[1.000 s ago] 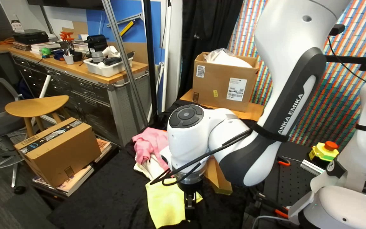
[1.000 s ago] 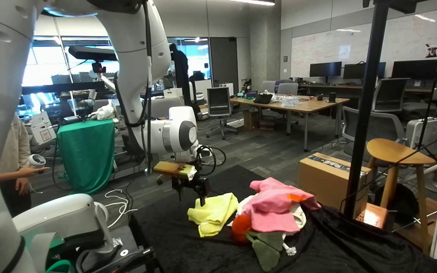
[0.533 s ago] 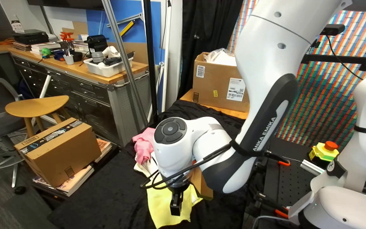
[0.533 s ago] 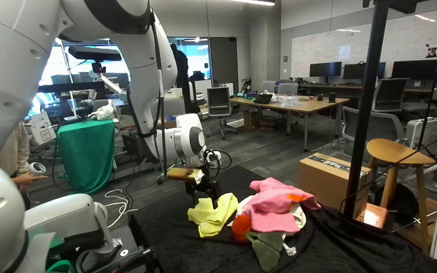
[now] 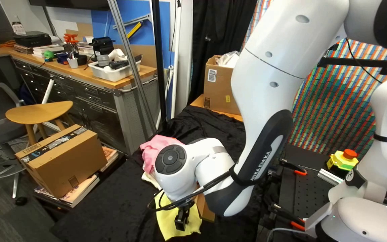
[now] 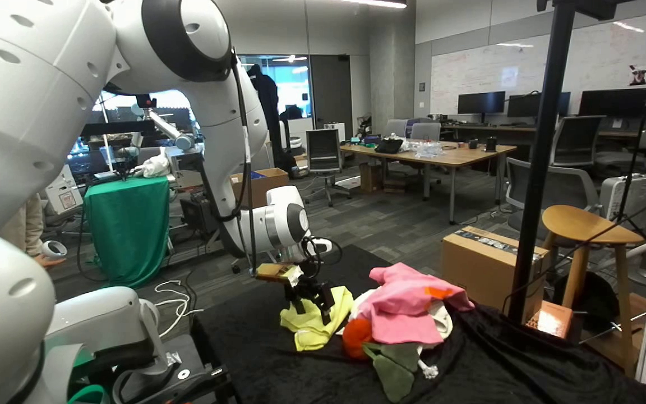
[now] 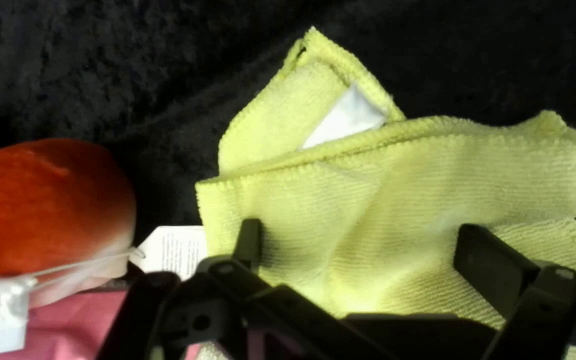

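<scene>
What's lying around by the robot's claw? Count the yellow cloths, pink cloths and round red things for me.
Yellow cloth: 1, under the open gripper; I can't tell whether they touch
Pink cloth: 1, heaped next to the yellow one in an exterior view
Round red thing: 1, soft-looking
Total: 3

I'm in a robotics lab, part office, going by my own arm [image 5: 267,64], the e-stop [image 5: 343,161] near my base [image 5: 368,215], a drawer bench [image 5: 94,94] with tools [image 5: 70,38] on top, plus a scribbled whiteboard [image 6: 525,70], monitors [image 6: 481,103], wheeled chairs [image 6: 323,150] and grey carpet [image 6: 379,221] further back.
</scene>
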